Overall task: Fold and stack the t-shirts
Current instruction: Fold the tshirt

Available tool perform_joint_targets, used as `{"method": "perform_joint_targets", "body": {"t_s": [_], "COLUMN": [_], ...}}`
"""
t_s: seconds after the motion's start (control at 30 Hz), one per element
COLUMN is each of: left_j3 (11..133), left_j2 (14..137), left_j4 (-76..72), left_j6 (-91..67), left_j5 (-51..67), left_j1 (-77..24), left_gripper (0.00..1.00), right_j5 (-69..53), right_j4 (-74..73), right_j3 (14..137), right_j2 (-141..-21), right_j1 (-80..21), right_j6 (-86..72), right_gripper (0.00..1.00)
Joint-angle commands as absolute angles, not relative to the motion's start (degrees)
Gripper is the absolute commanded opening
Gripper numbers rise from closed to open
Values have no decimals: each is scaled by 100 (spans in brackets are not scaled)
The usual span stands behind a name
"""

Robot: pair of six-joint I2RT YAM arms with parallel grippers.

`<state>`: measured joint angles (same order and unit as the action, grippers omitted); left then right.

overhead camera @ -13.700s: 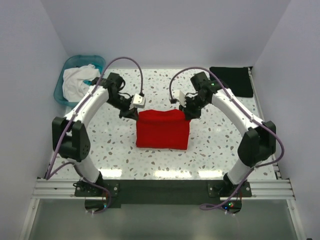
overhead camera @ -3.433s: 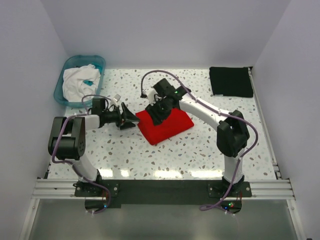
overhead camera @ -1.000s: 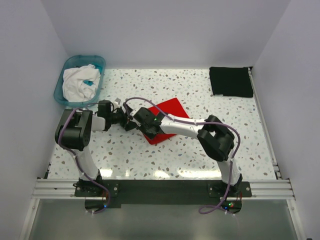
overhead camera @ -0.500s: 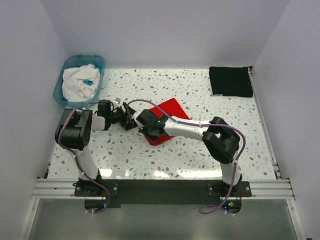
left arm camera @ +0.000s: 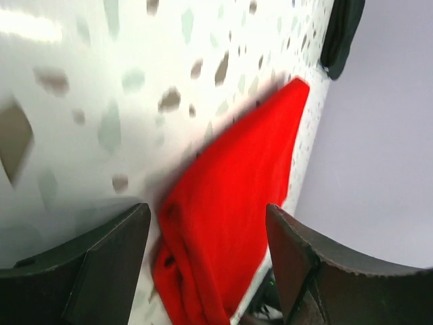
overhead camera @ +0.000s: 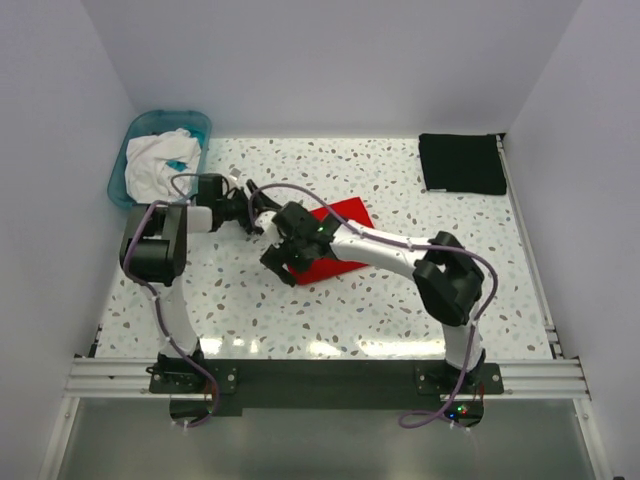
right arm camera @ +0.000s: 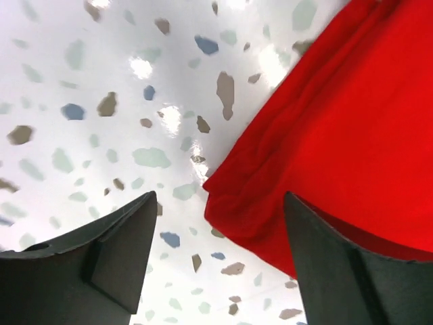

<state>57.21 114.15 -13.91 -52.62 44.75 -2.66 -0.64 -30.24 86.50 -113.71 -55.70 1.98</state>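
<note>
Red t-shirt lies flat on the speckled table, a little left of centre and turned at an angle. The black t-shirt is a neat folded rectangle at the far right corner, well apart from it.

The right arm reaches low across the table to the left. The right gripper hangs over the red cloth's near-left corner, its 2 fingers spread wide with nothing between them. In the right wrist view that corner sits under the gap, nearer the right-hand finger.

The left arm is bent sharply, forearm pointing right. The left gripper is just beside the shirt's left edge, jaws apart and empty.

Just over a second ago the right gripper sat closed on that corner. It has since let go, and the left gripper has shifted toward the far side.

The red cloth is soft and matte, with rolled, layered folds along its edge. The table is glossy white with grey and brown flecks. A teal basin holding white cloth stands at the far left.
</note>
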Motion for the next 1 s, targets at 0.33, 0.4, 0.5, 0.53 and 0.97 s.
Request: {"method": "perform_joint_targets", "body": {"t_s": [0.33, 0.4, 0.5, 0.53, 0.97], "left_j3": [8940, 8352, 7385, 7113, 5861], "left_j2": [11902, 11281, 10498, 10329, 10615], "left_j4": [809, 913, 1239, 1265, 1684], "left_j6": [-2269, -2049, -1802, -1819, -1619], "left_j5": [4569, 4868, 4992, 5027, 5336], "left_j1": [-9, -105, -456, -570, -1381], "left_gripper": [63, 57, 49, 46, 24], "right_j5": [-2969, -3154, -3243, -3261, -3524], "right_j4": [-3945, -4095, -4122, -4122, -3806], "right_j3": [9220, 9036, 8886, 8868, 7447], "right_j2": [-10142, -10309, -10573, -10652, -11312], "right_j1": [-2682, -2339, -2119, -2092, -1977], "right_j6": [747, 956, 1081, 1133, 1072], "right_gripper": [72, 65, 53, 49, 33]}}
